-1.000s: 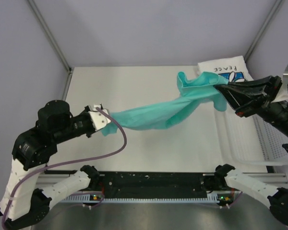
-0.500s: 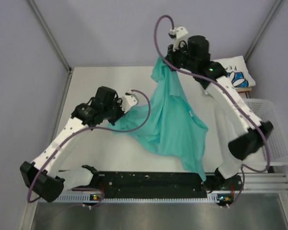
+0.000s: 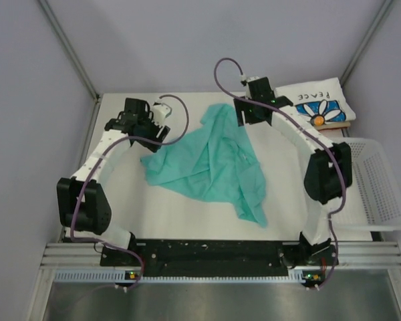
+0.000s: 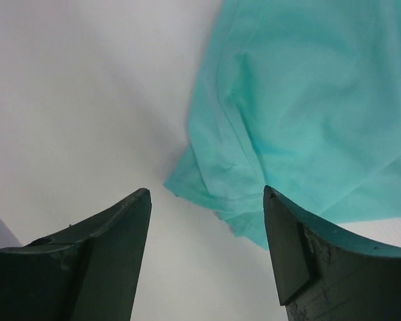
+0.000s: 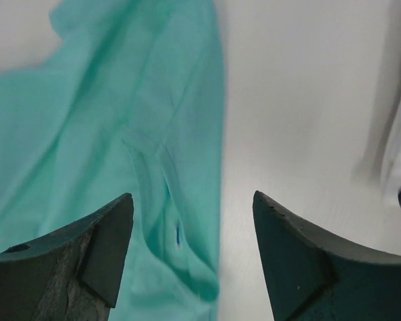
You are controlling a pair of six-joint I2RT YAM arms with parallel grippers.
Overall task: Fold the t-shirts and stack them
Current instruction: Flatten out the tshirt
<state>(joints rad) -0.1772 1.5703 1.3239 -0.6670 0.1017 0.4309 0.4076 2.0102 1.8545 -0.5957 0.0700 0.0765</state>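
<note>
Teal-green t-shirt (image 3: 210, 160) lay rumpled on white table (image 3: 187, 221), mid-table between my arms. My left gripper (image 4: 207, 194) hovered over its left corner, fingers spread, nothing held. My right gripper (image 5: 190, 197) hung over its far edge, fingers likewise apart, empty. Daisy-print "PEACE" t-shirt (image 3: 317, 107) sat folded at far right corner, near mesh basket (image 3: 381, 194).

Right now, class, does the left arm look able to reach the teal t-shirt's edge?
Probably yes. The left fingers stand open over the left edge of the teal t-shirt, and nothing shows between them and the cloth.
</note>
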